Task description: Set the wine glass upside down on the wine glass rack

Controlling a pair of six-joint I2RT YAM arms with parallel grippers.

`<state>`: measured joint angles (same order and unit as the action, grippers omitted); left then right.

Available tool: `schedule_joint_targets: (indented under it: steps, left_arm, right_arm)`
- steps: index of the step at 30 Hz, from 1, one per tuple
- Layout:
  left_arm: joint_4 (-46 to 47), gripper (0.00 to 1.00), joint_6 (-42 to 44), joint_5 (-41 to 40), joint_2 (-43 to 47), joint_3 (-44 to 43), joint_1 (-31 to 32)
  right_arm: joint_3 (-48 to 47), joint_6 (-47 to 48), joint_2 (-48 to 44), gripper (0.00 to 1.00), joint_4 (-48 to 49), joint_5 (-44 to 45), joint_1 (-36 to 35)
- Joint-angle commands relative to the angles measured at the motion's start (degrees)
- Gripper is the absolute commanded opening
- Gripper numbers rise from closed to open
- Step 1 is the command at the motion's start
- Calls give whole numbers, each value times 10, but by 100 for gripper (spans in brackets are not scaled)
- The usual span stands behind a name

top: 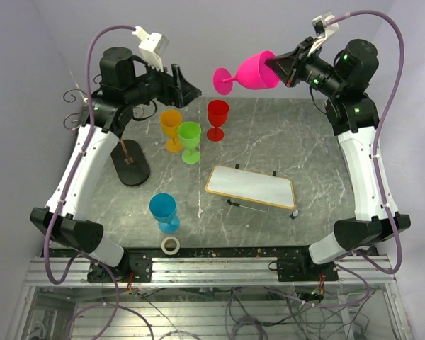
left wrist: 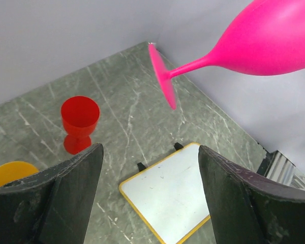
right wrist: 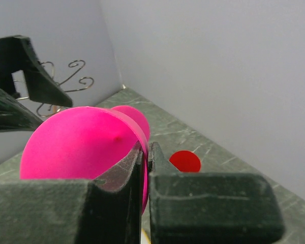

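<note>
I have the pink wine glass (top: 255,71) clamped by the rim of its bowl in my right pincer (top: 282,69). One finger is inside the bowl and one outside. The glass lies on its side in the air, well clear of the worktop (top: 304,149), and its foot points toward the wine glass rack (top: 133,172). The rack stands well apart from the glass, on the far side of my left arm, with its black oval base on the worktop and its scroll arms up by the wall. My left pincer (top: 186,83) hangs between the rack and the glass. Its fingers are spread wide with nothing in them, and they face the foot of the glass without touching it. I judge this to be the carry, at the point of a handover: the glass is lifted and turned but nowhere near hung. The next move, as I read it, is to bring the stem between my left fingers, shut them on it, and only then let go of the rim. After that the glass has to travel toward the rack with its bowl down and its foot up. The stem must slide into a gap in the scrolls so that the foot rests on the wire. The red glass (top: 217,113), the orange glass (top: 171,122) and the green glass (top: 190,134) stand on the worktop between the rack and the held glass, so the path should stay high above them.
</note>
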<state>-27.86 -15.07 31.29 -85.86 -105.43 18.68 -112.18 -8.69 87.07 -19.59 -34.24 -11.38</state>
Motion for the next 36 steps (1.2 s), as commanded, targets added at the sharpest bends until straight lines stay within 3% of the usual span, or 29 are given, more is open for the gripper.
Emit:
schedule_joint_targets:
  steps: [1, 13, 24, 29, 34, 36]
  left_arm:
    - [32, 84, -15, 8, -25, -32, 33]
    - [71, 53, -67, 39, -83, -43, 58]
    - [88, 30, -93, 58, -99, -33, 60]
    - [92, 24, -103, 61, -102, -31, 60]
    - [103, 8, -118, 66, -97, -18, 60]
    - [114, 7, -126, 72, -90, -7, 59]
  right_arm:
    - [-4, -38, 1, 0, 38, -45, -1]
    - [33, -31, -14, 0, 46, -53, -1]
    - [52, -33, -23, 0, 51, -59, -1]
    - [59, -39, -22, 0, 60, -66, -1]
    - [70, -36, -24, 0, 62, -64, -1]
    - [75, -33, -27, 2, 62, -61, -1]
